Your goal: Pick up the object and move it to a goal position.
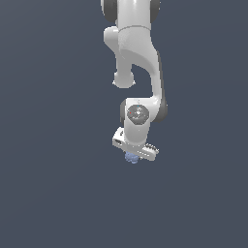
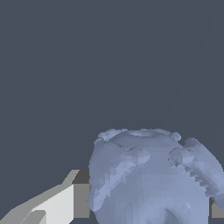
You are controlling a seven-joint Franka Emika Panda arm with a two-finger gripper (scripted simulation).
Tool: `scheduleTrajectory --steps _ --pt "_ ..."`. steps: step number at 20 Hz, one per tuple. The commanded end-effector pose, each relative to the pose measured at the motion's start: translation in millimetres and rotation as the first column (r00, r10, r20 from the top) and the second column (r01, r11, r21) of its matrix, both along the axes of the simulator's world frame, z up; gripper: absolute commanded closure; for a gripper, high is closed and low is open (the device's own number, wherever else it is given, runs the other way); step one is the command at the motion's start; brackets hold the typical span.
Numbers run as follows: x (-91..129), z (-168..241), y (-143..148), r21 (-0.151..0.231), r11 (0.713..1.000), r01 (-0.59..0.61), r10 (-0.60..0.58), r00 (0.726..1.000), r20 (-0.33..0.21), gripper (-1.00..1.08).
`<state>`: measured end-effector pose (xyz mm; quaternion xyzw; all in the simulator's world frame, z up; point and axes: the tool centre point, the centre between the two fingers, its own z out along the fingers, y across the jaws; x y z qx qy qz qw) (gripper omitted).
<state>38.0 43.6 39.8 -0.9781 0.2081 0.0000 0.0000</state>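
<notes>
The object (image 1: 131, 158) is a small lumpy periwinkle-blue blob that sticks out just below the white hand in the exterior view. In the wrist view the object (image 2: 148, 175) fills the space between the fingers, its bumpy, swirled surface facing the camera. My gripper (image 1: 132, 155) points straight down over it. In the wrist view my gripper (image 2: 148, 208) has one grey pad (image 2: 81, 201) against one side of the blob, and the other pad shows as a sliver (image 2: 217, 210) against the opposite side. The jaws are closed on the blob. Its underside is hidden.
A plain dark blue-grey surface lies all around in both views. The white arm (image 1: 138, 58) comes down from the top of the exterior view. No other objects and no goal marker are in view.
</notes>
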Motion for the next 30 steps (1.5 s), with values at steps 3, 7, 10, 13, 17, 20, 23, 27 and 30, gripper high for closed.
scheduleTrajectory --steps 3,7,10,13,17,20,23,27,30 --pt "-1.3 3.3 1.3 0.0 1.0 0.0 0.0 1.0 0.0 1.08" --pt "-5.3 13.9 5.5 0.0 1.0 0.0 0.0 1.0 0.0 1.08" --pt "-10.0 26.7 10.5 0.0 1.0 0.0 0.0 1.0 0.0 1.08" --pt "-16.4 43.8 17.2 0.0 1.0 0.0 0.0 1.0 0.0 1.08" --pt "-27.6 74.0 29.1 0.0 1.0 0.0 0.0 1.0 0.0 1.08" --pt "-38.0 102.2 40.0 0.0 1.0 0.0 0.0 1.0 0.0 1.08" --pt "-49.1 132.7 51.8 0.0 1.0 0.0 0.0 1.0 0.0 1.08" --pt "-64.7 176.4 68.6 -0.001 1.0 0.0 0.0 1.0 0.0 1.08" --pt "-76.6 210.1 81.6 -0.001 1.0 0.0 0.0 1.0 0.0 1.08"
